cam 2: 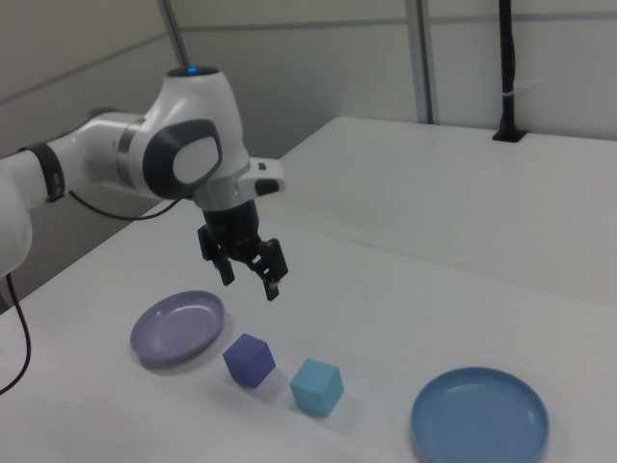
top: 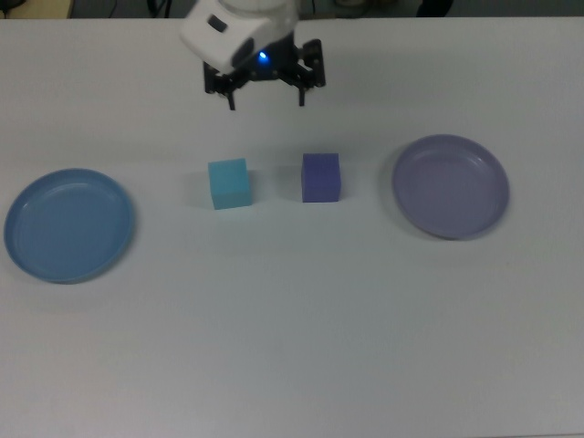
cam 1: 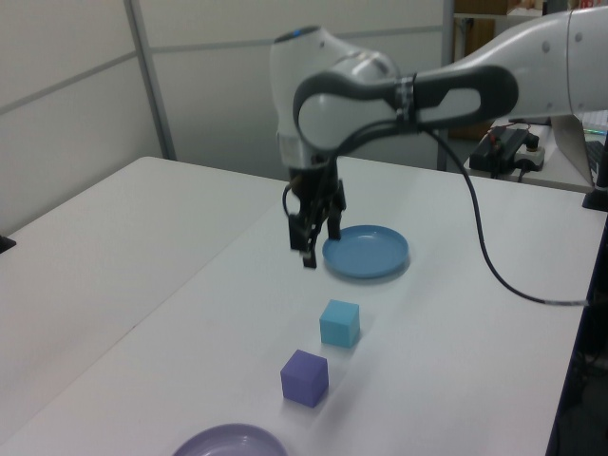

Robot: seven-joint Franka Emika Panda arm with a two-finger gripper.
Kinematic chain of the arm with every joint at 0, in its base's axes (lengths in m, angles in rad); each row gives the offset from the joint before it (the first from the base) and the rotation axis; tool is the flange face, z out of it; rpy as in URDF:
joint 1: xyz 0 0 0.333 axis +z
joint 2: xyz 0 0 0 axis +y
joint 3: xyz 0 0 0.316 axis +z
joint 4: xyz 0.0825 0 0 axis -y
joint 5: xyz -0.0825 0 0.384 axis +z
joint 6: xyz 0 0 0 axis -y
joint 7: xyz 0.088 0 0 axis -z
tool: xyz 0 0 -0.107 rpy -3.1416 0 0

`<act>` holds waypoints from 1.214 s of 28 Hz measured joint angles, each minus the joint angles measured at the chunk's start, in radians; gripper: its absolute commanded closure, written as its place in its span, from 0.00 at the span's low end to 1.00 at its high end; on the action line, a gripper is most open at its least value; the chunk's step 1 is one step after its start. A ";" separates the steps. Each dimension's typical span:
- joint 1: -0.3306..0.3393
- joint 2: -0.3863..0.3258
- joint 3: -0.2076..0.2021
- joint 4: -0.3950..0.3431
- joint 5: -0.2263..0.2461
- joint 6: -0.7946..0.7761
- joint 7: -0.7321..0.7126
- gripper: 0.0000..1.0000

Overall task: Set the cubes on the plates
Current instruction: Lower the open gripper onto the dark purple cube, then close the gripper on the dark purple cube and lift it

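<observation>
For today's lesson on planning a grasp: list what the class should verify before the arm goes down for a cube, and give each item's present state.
1. Pincer open and empty: ok.
2. Cyan cube and purple cube apart, room for fingers: ok.
3. Blue plate holds nothing: ok.
4. Lavender plate holds nothing: ok.
5. Pincer directly above one cube: not ok; in the top view it hangs between them, nearer the top edge.

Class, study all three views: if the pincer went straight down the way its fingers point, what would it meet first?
Most likely bare table. The open pincer hangs behind the gap between the cyan cube and the purple cube, apparently over neither, though depth is uncertain.
</observation>
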 measured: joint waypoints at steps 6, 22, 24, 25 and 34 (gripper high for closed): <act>0.063 0.006 0.001 -0.099 0.000 0.121 0.049 0.00; 0.164 0.174 0.001 -0.193 -0.141 0.339 0.230 0.00; 0.165 0.191 0.001 -0.192 -0.149 0.345 0.240 0.00; 0.165 0.195 0.001 -0.192 -0.150 0.345 0.240 0.00; 0.165 0.199 0.001 -0.191 -0.164 0.345 0.240 0.65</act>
